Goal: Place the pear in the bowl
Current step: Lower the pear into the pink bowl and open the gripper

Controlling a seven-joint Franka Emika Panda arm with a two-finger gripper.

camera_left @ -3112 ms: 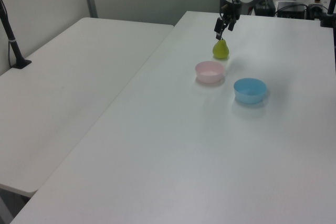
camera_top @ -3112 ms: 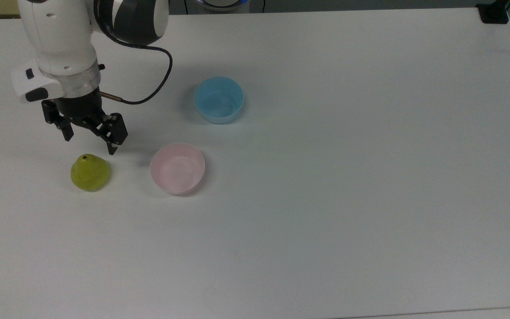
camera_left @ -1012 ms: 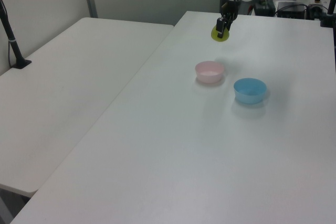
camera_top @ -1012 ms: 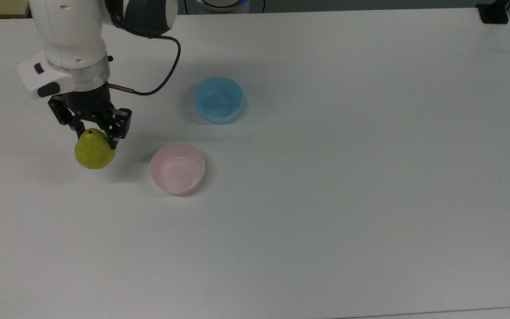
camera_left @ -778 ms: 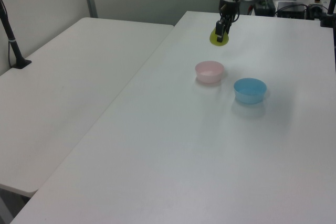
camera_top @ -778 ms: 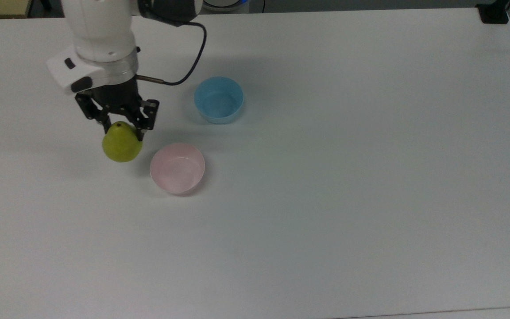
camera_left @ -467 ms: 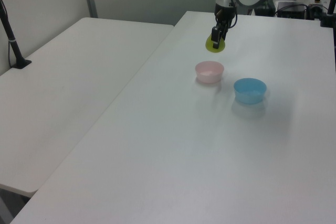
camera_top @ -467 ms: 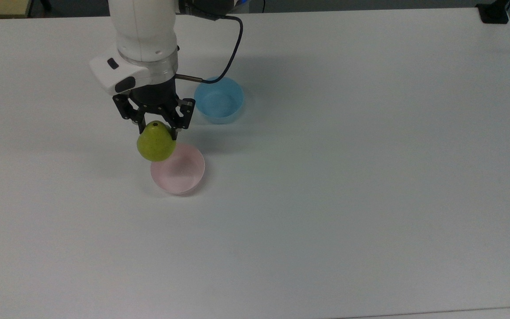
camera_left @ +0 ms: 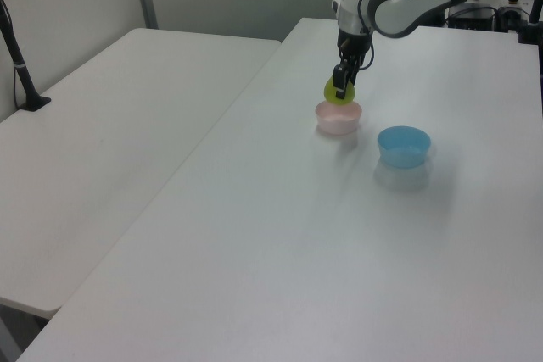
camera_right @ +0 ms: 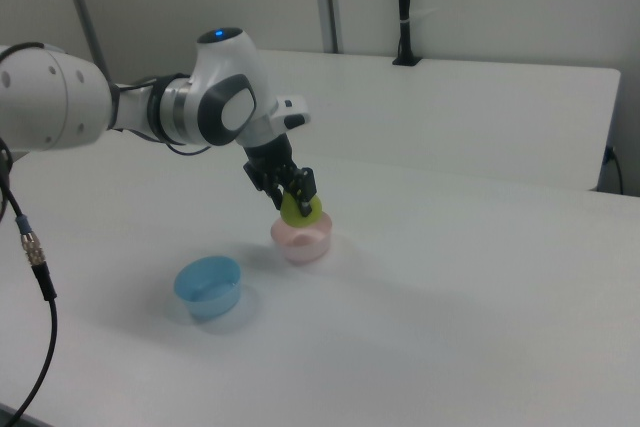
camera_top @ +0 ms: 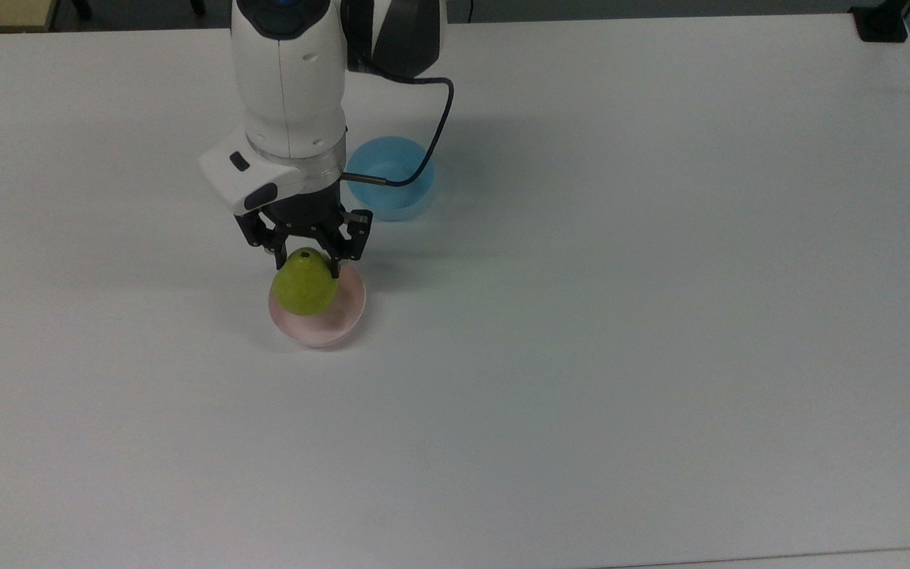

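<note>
Pear [camera_top: 305, 291] clamped in gripper [camera_top: 306, 264], hanging over pink bowl [camera_top: 344, 325]; you should center, lower, then release.

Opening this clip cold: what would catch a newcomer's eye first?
The pear, yellow-green, hangs in the gripper just above the pink bowl, left of the middle of the white table in the top view. A blue bowl stands apart behind it, partly covered by the arm.
</note>
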